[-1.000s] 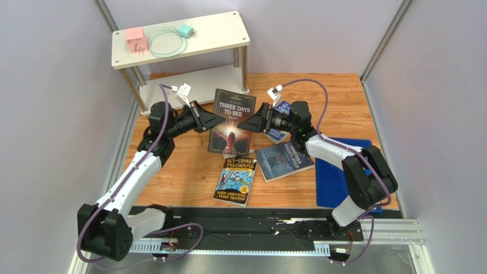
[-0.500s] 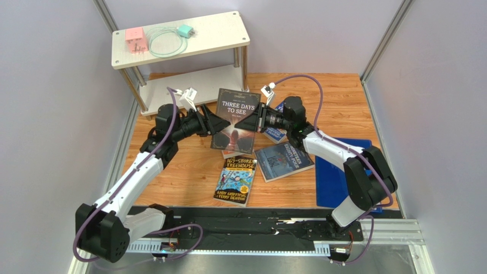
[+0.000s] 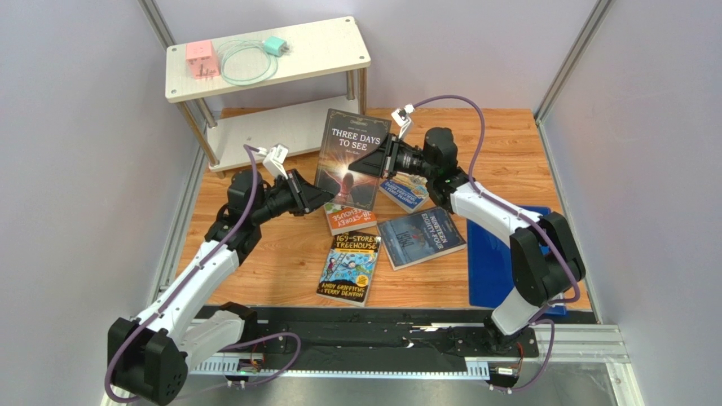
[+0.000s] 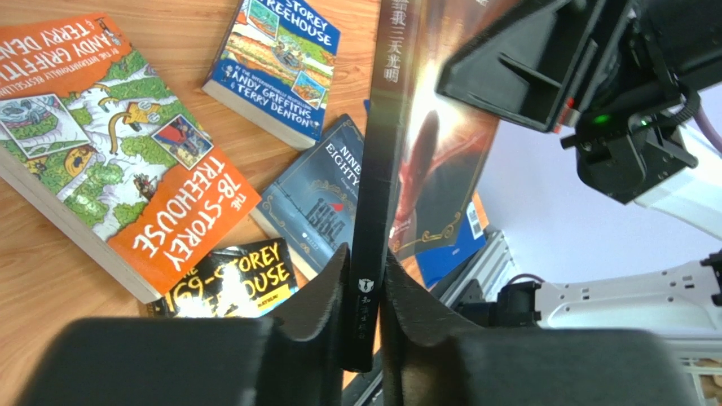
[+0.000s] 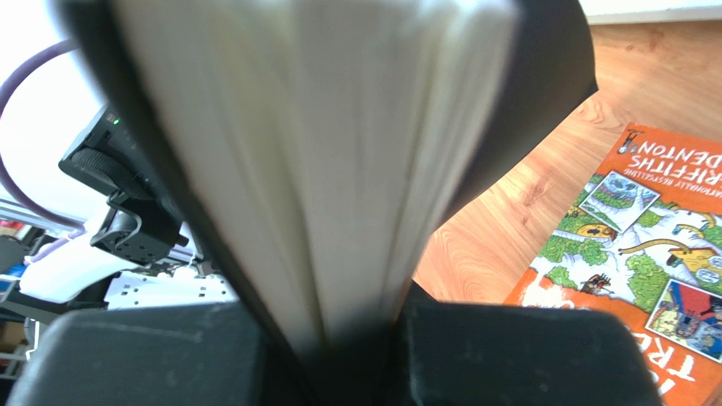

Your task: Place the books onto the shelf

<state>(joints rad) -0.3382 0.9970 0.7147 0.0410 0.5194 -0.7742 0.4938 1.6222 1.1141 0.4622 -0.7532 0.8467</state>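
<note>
Just in front of the shelf (image 3: 280, 127), the dark brown book (image 3: 349, 152) is up on edge between both arms

Right fingers (image 3: 374, 163) pinching its page edge; left fingers (image 3: 310, 196) pressed against either side of the spine near the lower corner; cover facing the camera, book tilted slightly, close to the lower board; orange book (image 3: 349, 218) lying flat just beneath it on the tabletop (image 3: 271, 254); yellow-black book (image 3: 349, 269), slate blue book (image 3: 421, 238) and bright blue book (image 3: 405, 193) lying flat nearby.
</note>
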